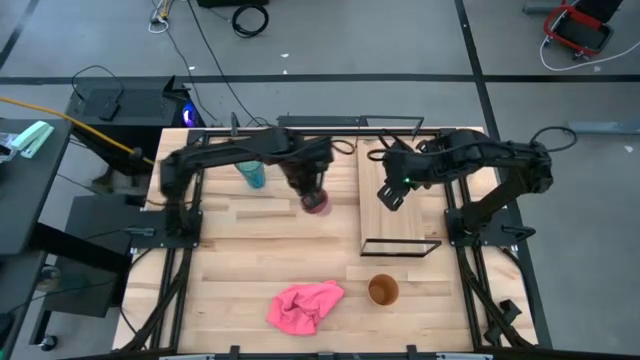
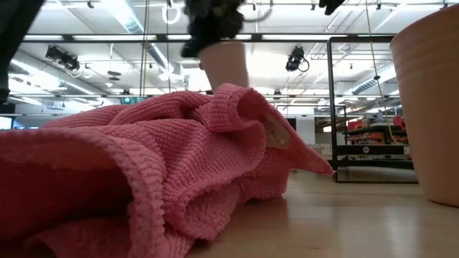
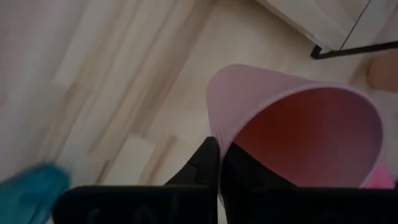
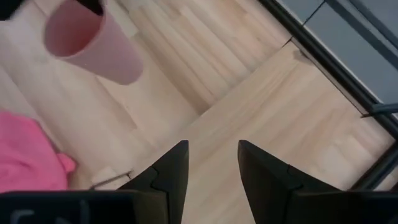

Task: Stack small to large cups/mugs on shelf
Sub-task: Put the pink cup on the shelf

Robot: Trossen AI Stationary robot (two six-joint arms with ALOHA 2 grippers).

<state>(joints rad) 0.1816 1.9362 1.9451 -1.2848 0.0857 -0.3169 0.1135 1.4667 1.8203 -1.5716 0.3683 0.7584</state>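
Your left tool is clamped on the pink cup's rim, holding it off the counter near the shelf. Right tool hangs empty, jaws partly open, over the shelf. Orange cup and teal cup untouched; nothing stacked yet.

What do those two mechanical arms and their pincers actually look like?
Both arms are dark, jointed and slender. The left pincer and right pincer each end in two flat black fingers. A small green light glows on the right arm.
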